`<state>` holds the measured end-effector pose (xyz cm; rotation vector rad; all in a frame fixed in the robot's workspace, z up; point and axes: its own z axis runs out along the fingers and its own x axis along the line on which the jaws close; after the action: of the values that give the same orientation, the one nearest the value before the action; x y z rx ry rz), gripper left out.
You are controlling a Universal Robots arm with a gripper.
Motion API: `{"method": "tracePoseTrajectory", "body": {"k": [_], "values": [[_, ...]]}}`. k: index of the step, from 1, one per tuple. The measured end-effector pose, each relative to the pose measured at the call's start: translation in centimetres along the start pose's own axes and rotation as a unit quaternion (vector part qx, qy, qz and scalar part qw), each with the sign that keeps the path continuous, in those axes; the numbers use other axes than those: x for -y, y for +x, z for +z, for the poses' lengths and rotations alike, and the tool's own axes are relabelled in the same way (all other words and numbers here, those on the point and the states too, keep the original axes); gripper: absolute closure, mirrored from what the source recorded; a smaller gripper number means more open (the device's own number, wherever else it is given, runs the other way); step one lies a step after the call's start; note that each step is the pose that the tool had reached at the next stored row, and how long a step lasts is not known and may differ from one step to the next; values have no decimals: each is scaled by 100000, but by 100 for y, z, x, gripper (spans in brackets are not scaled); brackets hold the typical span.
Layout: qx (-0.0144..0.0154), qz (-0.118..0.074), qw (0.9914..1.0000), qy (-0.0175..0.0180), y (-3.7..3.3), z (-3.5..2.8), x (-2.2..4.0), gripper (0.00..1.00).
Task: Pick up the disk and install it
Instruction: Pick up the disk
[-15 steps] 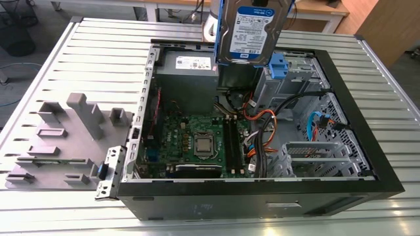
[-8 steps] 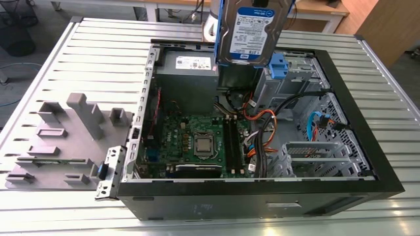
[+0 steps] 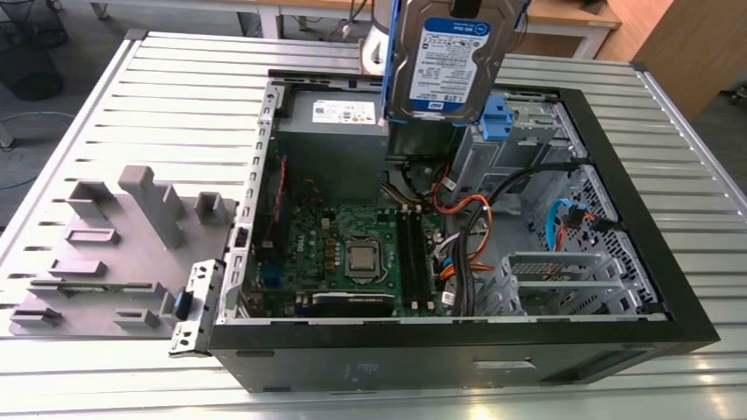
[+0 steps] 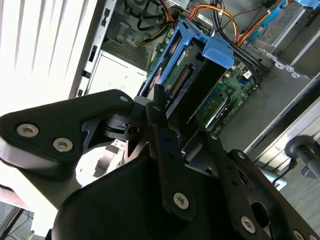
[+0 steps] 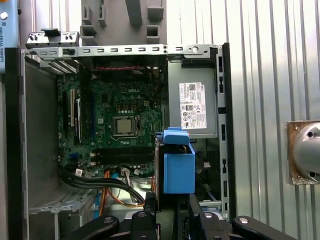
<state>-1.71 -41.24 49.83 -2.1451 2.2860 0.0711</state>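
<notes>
The disk [image 3: 443,61], silver-grey with a white-and-blue label and a blue bracket on its edges, hangs upright in the air over the back part of the open computer case [image 3: 653,262]. In both wrist views my gripper [image 5: 171,201] is shut on it, one black finger [image 5: 149,201] on each side. In the first wrist view the disk is edge-on, with its blue bracket [image 5: 178,167] pointing down into the case. In the second wrist view the disk [image 4: 200,70] stands out past my gripper [image 4: 182,120], its connector edge in sight.
The case holds a green motherboard [image 3: 350,254], a grey power supply with a white sticker [image 3: 332,114], orange and black cables [image 3: 467,210], a blue-tabbed drive bay [image 3: 502,118] and a metal cage [image 3: 561,280]. A grey foam fixture [image 3: 117,236] lies on the slatted table at the exterior view's left.
</notes>
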Motion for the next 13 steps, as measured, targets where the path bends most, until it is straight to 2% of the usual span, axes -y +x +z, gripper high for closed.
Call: {"method": "tracePoseTrajectory", "body": {"k": [13], "values": [[-62,0,100000,2,209,-8,13,65]]}}
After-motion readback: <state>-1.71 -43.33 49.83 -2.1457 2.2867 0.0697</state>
